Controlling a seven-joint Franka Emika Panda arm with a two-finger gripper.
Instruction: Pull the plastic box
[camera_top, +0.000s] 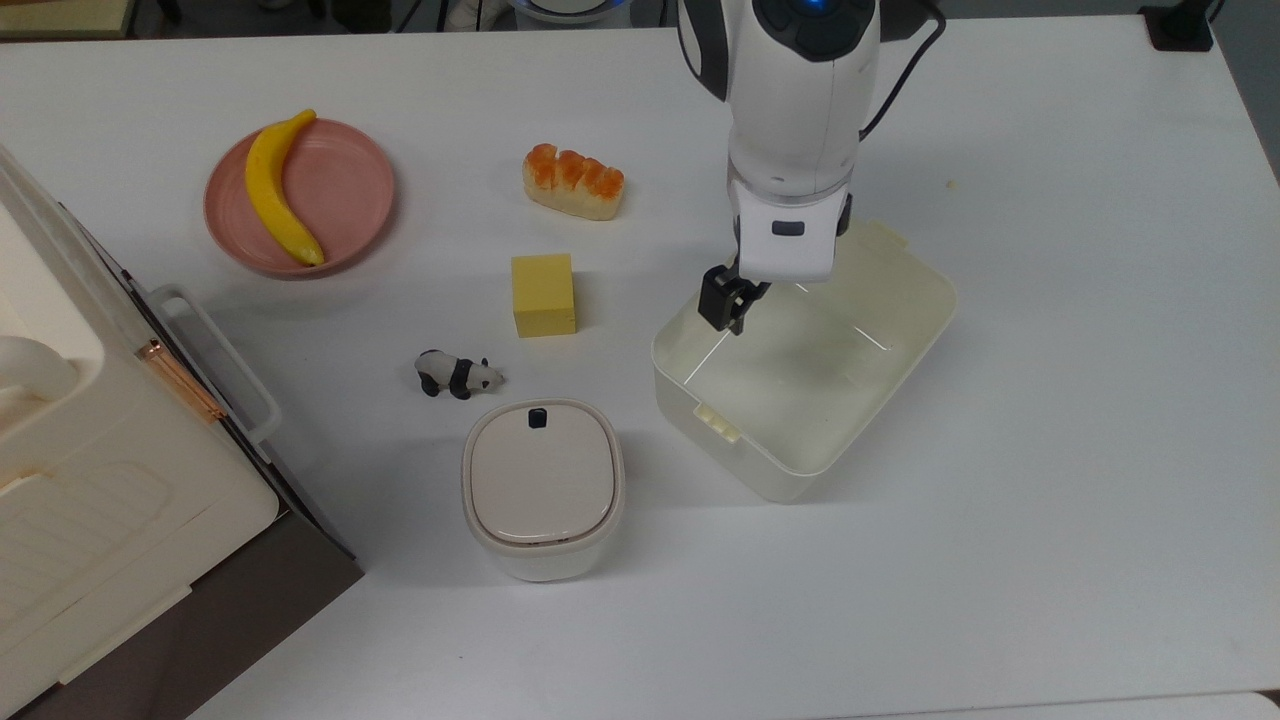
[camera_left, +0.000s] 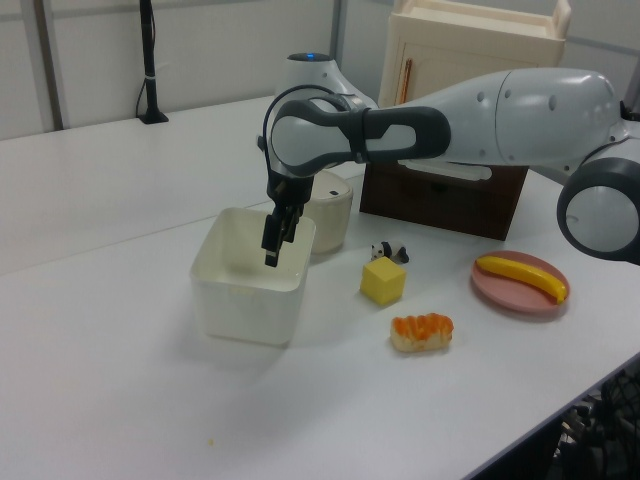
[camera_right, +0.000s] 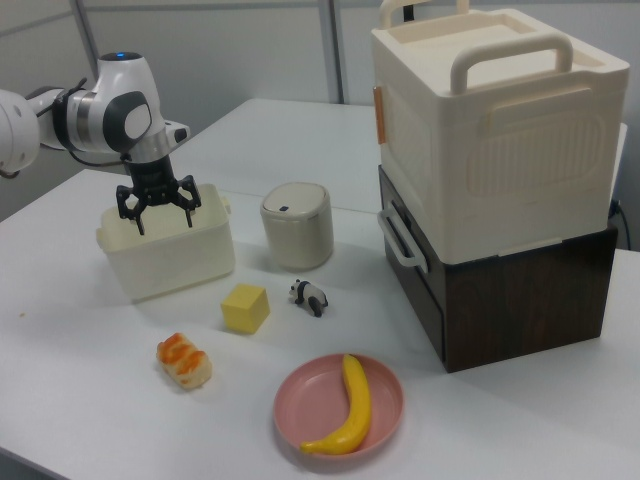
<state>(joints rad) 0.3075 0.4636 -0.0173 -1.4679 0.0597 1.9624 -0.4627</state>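
The plastic box (camera_top: 905, 330) is a cream-white lidless tub on the white table, right of centre in the top view; it also shows in the left view (camera_left: 240, 305) and the right view (camera_right: 170, 262). My gripper (camera_top: 780, 270) hangs over the box's upper left part in the top view. One dark finger (camera_top: 724, 300) shows by the box's left wall there; the white hand hides the other. In the right view the gripper (camera_right: 160, 215) stands open and empty, its fingers spread just above the rim. In the left view the gripper (camera_left: 273, 245) points down into the box near its right wall.
In the top view, left of the box lie a yellow block (camera_top: 544, 294), a toy panda (camera_top: 458, 374), a white bin with a beige lid (camera_top: 542, 488) and a bread piece (camera_top: 573, 181). A banana (camera_top: 280, 190) rests on a pink plate (camera_top: 350, 190). A big cream appliance (camera_top: 100, 470) fills the left edge.
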